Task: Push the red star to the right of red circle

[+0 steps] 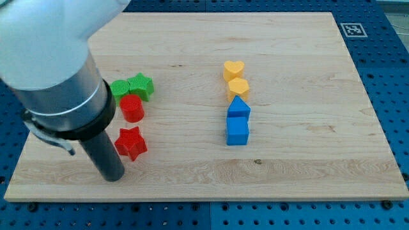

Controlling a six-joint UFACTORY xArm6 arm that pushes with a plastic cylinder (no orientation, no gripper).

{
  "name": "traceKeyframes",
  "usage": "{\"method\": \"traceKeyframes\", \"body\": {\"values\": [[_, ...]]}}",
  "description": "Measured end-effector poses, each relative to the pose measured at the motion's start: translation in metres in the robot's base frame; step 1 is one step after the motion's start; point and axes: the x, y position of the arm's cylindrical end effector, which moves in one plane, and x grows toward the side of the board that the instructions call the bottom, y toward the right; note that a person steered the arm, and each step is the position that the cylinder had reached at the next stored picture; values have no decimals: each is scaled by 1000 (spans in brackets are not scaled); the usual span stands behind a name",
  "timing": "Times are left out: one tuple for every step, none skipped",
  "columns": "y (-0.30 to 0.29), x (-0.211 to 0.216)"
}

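Note:
The red star lies on the wooden board at the view's lower left. The red circle, a short cylinder, stands just above it toward the view's top, with a small gap between them. My tip rests on the board just left of and below the red star, close to it; I cannot tell whether it touches. The thick dark rod and the grey arm body cover the view's upper left.
A green star and a second green block sit right above the red circle. Mid-board stands a column: yellow heart, yellow hexagon, two blue blocks. The board's lower edge is near my tip.

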Motion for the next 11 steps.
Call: {"method": "traceKeyframes", "body": {"values": [[16, -2], [26, -9], [26, -22], [26, -34], [26, -43], [26, -50], [31, -54], [39, -55], [49, -45], [34, -20], [6, -27]]}}
